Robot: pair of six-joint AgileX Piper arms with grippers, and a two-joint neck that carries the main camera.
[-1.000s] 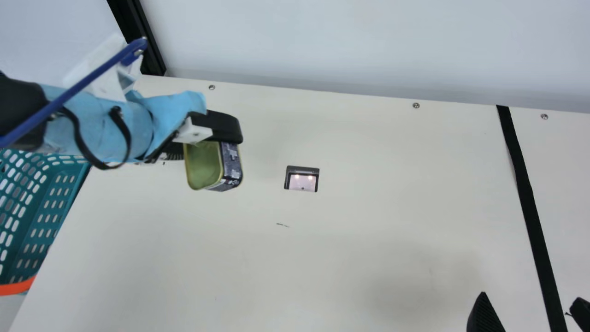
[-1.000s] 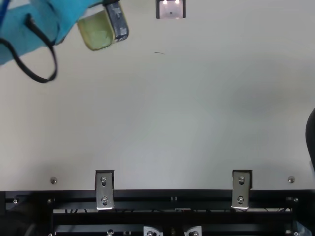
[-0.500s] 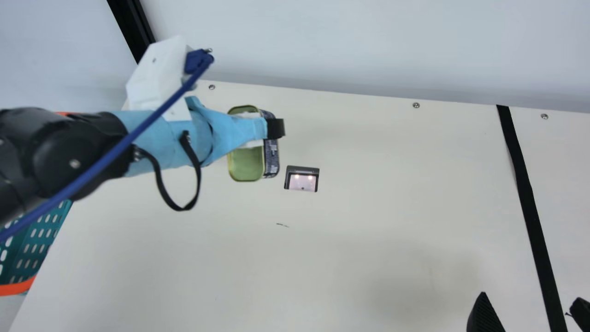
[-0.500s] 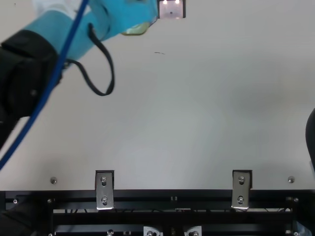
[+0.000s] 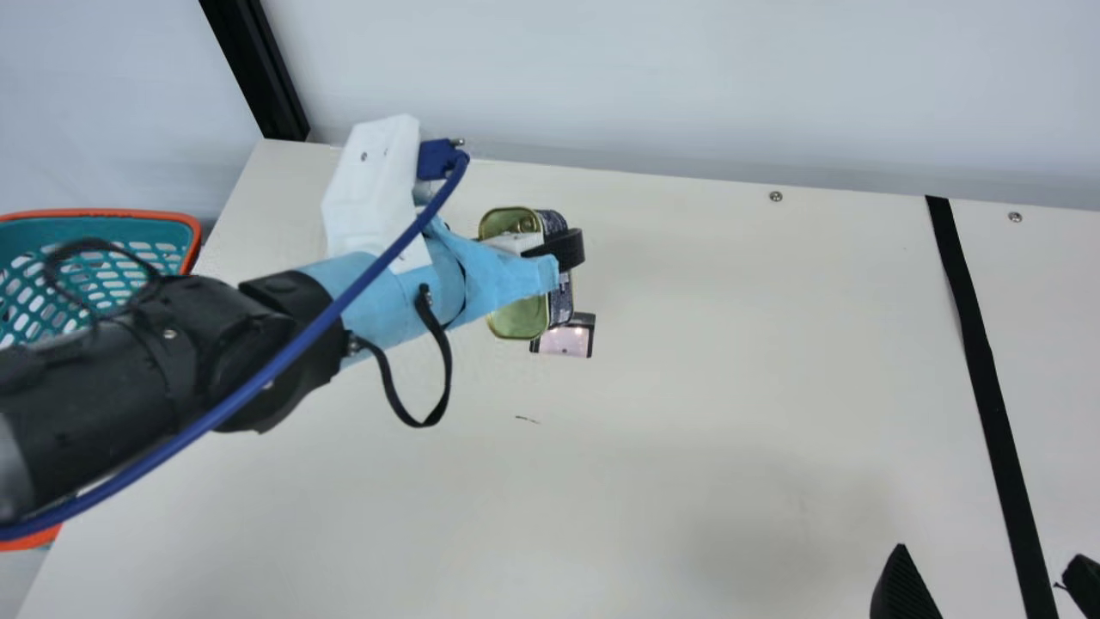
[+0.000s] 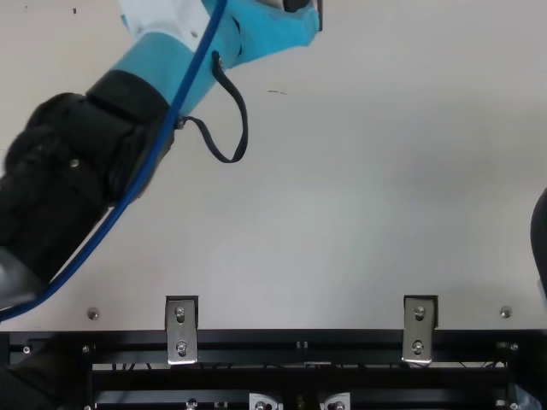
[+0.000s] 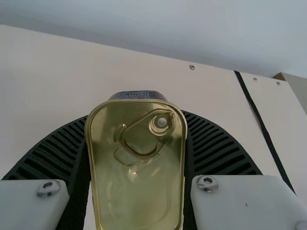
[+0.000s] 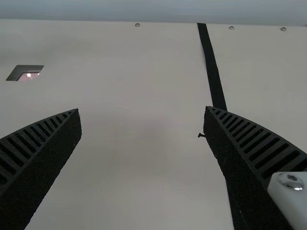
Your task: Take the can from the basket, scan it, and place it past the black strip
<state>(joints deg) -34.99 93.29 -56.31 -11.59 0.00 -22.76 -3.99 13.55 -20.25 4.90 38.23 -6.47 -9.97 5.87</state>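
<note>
In the main view my left gripper (image 5: 550,258) is shut on the can (image 5: 520,320), held above the table beside the scanner window (image 5: 563,341) and partly covering it. The left wrist view has the gold lid of the can (image 7: 136,187), with its pull ring, squeezed between the fingers of my left gripper (image 7: 137,143). At the main view's lower right, my right gripper (image 5: 988,580) stands open across the black strip (image 5: 980,344). In the right wrist view the fingers of my right gripper (image 8: 142,115) are wide apart with nothing between them.
The teal basket (image 5: 185,232) with an orange rim stands at the far left, partly behind my left arm. A pale wall runs along the table's (image 5: 730,430) back edge. Metal brackets (image 6: 181,330) sit at the front edge in the top view.
My left arm has moved right with the can, from near the basket side to the scanner window. More of the basket shows now. The right gripper has kept still.
</note>
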